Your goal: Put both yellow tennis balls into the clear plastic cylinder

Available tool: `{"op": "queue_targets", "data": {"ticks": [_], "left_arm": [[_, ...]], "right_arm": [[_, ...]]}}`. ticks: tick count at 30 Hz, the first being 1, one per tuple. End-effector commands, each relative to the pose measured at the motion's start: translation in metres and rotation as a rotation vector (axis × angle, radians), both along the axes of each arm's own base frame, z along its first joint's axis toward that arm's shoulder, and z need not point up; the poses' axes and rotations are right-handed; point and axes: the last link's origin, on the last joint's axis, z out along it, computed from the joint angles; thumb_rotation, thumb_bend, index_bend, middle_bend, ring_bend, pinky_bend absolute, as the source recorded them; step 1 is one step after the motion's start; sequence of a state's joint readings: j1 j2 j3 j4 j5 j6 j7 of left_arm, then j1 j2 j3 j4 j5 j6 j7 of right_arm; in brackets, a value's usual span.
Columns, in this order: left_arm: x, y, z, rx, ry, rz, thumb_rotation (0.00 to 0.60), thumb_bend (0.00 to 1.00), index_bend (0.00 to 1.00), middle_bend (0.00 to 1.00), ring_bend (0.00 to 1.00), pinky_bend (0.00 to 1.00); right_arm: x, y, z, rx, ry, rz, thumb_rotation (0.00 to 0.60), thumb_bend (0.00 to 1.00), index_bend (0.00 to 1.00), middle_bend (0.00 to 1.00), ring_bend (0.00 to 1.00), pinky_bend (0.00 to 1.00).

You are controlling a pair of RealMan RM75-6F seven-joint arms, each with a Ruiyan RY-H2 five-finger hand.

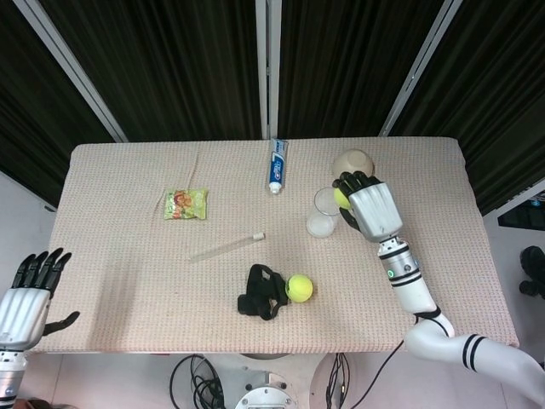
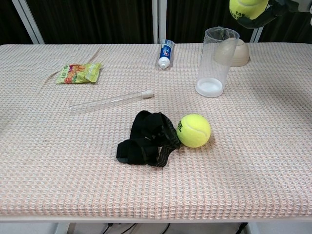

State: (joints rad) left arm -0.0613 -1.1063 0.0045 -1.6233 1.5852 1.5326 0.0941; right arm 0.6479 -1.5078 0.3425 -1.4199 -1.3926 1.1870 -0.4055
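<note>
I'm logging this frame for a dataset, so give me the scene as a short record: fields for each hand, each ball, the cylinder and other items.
right hand: right hand holds the held tennis ball above and just right of the cylinder's mouth
left hand: left hand off the table's near left corner, fingers apart, holds nothing
second ball: loose tennis ball on the table, against the black strap
cylinder: clear plastic cylinder upright, no ball inside
other items: toothpaste tube, snack packet, clear tube, beige bowl
</note>
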Motion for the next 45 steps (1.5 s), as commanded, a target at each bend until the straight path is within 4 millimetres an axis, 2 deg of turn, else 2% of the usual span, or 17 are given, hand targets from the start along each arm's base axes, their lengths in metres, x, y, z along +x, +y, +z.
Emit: {"op": "queue_targets", "data": {"ticks": [1,2,4,6,10,15,19,29,33,37,40,45], "left_arm": [[-0.001,0.001,0.002,0.007,-0.002,0.0,0.6,0.03,0.02,0.0,0.0,0.0],[-0.001,0.001,0.002,0.004,-0.002,0.0,0.6,0.03,0.02,0.0,0.0,0.0],[-0.002,0.001,0.002,-0.004,0.002,-0.002,0.6,0.03,0.02,0.0,0.0,0.0],[-0.001,0.001,0.001,-0.007,0.002,-0.006,0.6,0.03,0.02,0.0,0.0,0.0],[-0.001,0.001,0.002,-0.002,-0.005,-0.01,0.6,0.03,0.02,0.0,0.0,0.0],[-0.001,0.0,0.004,0.0,-0.008,-0.012,0.6,0.03,0.02,0.0,0.0,0.0],[-0.001,0.0,0.003,-0.001,-0.01,-0.013,0.6,0.03,0.02,0.0,0.0,0.0],[-0.001,-0.001,0.007,0.013,-0.014,-0.014,0.6,0.03,0.02,0.0,0.0,0.0],[0.0,-0.002,0.008,0.016,-0.019,-0.016,0.6,0.03,0.02,0.0,0.0,0.0],[0.0,-0.002,0.007,0.007,-0.013,-0.02,0.6,0.03,0.02,0.0,0.0,0.0],[0.0,-0.002,0.008,0.01,-0.016,-0.018,0.6,0.03,0.02,0.0,0.0,0.0],[-0.001,-0.003,0.01,0.014,-0.023,-0.011,0.6,0.04,0.02,0.0,0.0,0.0]], "right_arm": [[-0.001,-0.004,-0.008,0.035,0.009,-0.016,0.6,0.31,0.44,0.25,0.23,0.45],[-0.002,-0.005,-0.01,0.049,0.013,-0.021,0.6,0.3,0.4,0.21,0.2,0.41],[-0.002,-0.007,-0.012,0.085,0.011,-0.028,0.6,0.23,0.23,0.09,0.06,0.26],[0.001,-0.007,-0.012,0.102,-0.009,-0.023,0.6,0.18,0.13,0.02,0.01,0.16],[0.005,-0.007,-0.012,0.118,-0.037,-0.002,0.6,0.14,0.02,0.0,0.0,0.11],[0.006,-0.004,-0.011,0.12,-0.05,0.018,0.6,0.14,0.0,0.0,0.0,0.1],[0.01,0.007,-0.008,0.125,-0.083,0.064,0.6,0.14,0.0,0.0,0.0,0.1],[0.028,0.068,-0.012,0.284,-0.115,0.314,0.6,0.15,0.0,0.01,0.0,0.11],[0.014,0.083,-0.022,0.436,-0.036,0.281,0.6,0.15,0.01,0.05,0.0,0.17],[-0.01,0.083,-0.034,0.584,0.04,0.139,0.6,0.15,0.04,0.06,0.01,0.21],[-0.023,0.082,-0.041,0.633,0.06,0.075,0.6,0.16,0.04,0.08,0.02,0.22],[-0.03,0.084,-0.055,0.68,0.089,0.042,0.6,0.18,0.05,0.1,0.04,0.25]]}}
